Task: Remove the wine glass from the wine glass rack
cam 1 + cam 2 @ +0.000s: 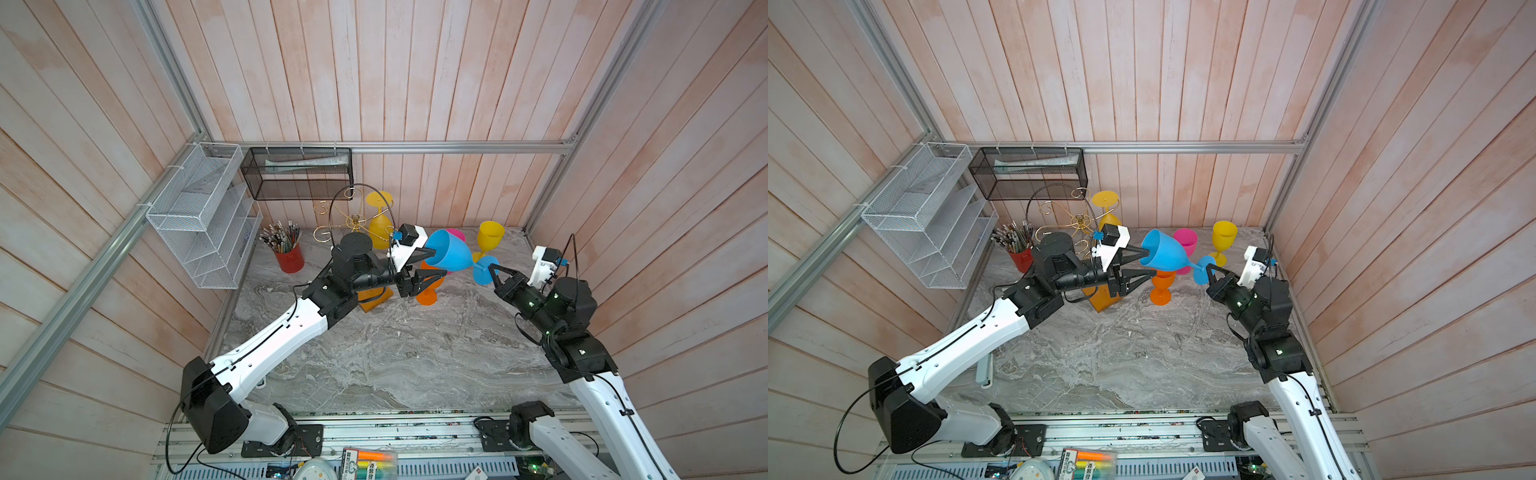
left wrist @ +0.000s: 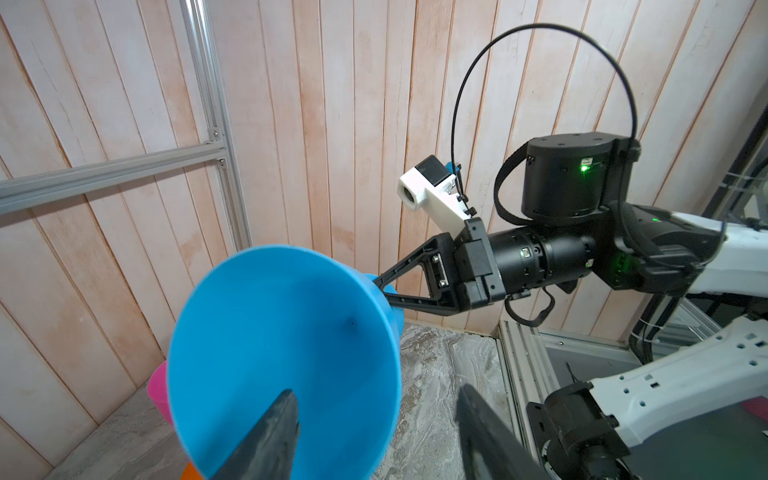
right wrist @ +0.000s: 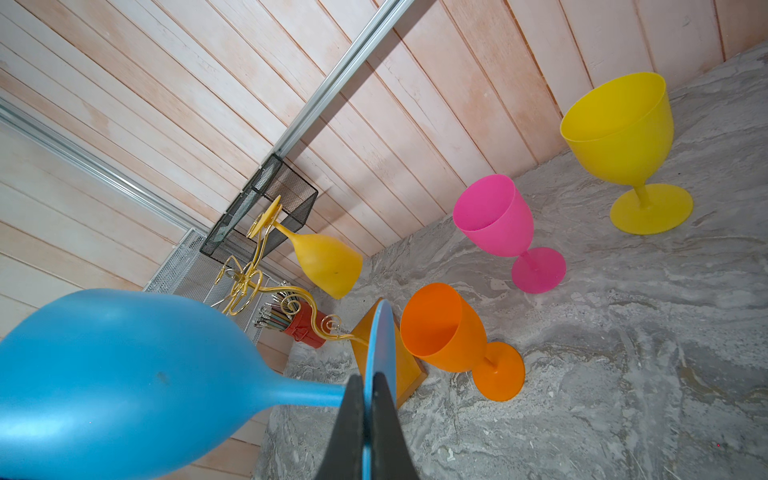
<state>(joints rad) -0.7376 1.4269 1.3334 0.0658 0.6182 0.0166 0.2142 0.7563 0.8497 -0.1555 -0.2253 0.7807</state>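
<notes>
right jaws pinch blue glass (image 1: 451, 251) foot, left jaws wide astride rim, orange glass (image 3: 440, 328) below

Matt plastic wine glass (image 3: 124, 374), gold-wire rack (image 3: 409, 374)

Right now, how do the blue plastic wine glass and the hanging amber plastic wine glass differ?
Blue plastic wine glass lies sideways midair; amber plastic wine glass hangs foot-up. Right gripper pinches the blue one's foot; the gold wire rack holds the amber one. Same goblet shape.
</notes>
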